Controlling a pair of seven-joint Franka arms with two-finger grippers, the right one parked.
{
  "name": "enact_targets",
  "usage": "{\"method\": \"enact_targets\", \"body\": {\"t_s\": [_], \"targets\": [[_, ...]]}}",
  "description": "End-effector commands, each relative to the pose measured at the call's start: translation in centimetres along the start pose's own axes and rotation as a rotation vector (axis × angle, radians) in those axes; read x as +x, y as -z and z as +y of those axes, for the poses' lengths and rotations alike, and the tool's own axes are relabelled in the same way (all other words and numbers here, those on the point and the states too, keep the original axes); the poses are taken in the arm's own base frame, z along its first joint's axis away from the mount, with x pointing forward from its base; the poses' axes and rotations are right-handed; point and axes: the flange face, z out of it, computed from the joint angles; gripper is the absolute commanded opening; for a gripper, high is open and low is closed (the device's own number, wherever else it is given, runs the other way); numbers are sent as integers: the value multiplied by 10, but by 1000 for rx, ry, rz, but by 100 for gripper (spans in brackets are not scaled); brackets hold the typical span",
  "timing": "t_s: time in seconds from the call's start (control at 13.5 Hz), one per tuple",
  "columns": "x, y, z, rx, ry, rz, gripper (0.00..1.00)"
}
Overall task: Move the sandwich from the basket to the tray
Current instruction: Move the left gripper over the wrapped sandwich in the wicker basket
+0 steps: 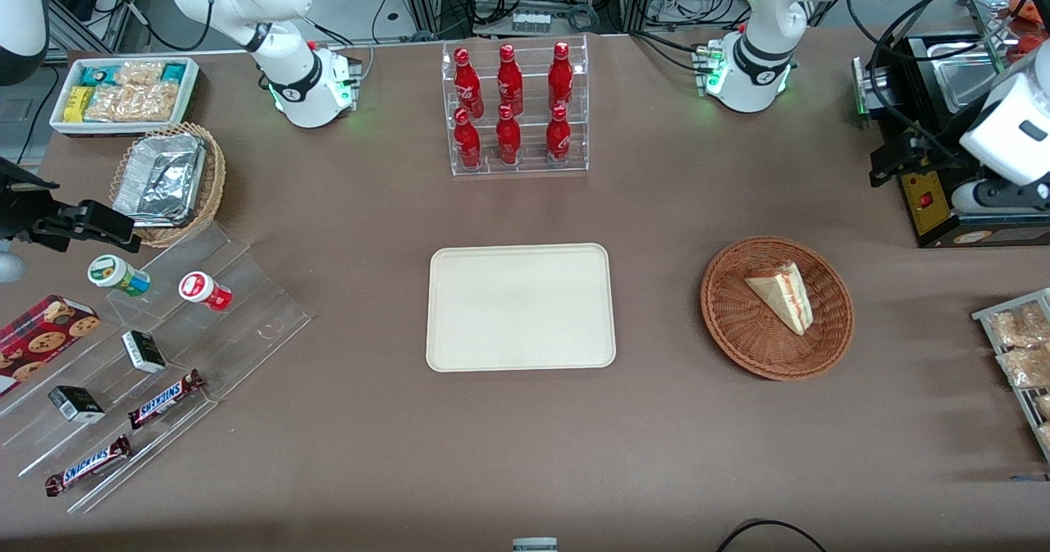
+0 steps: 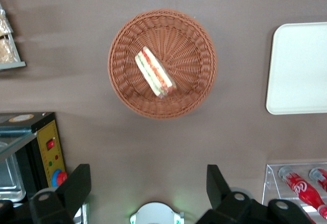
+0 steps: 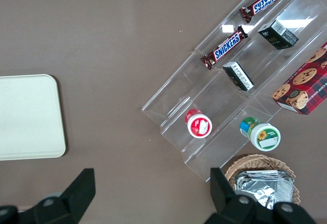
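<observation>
The tray [image 1: 521, 306] is lying bare and flat in the middle of the table, likely set there as an easy, unobstructed landing place near the basket [image 1: 722, 322]. Beside it, toward the working arm's end, the sandwich [image 1: 783, 294] is resting on its side in the middle of the basket, its red and green cut edge showing, so the task is not yet begun. The gripper [image 2: 148, 188] is hovering high over the table, farther from the front camera than the basket, its fingers [image 2: 76, 183] spread wide apart and holding nothing, seemingly ready to descend.
</observation>
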Motion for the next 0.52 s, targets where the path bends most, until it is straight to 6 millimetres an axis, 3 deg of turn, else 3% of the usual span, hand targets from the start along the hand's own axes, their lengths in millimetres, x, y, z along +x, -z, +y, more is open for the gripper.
{"method": "enact_targets", "body": {"t_s": [0.0,0.44], "targets": [[10,-35,1,11,37,11,100],[23,-101,17,18,156,41,100]]}}
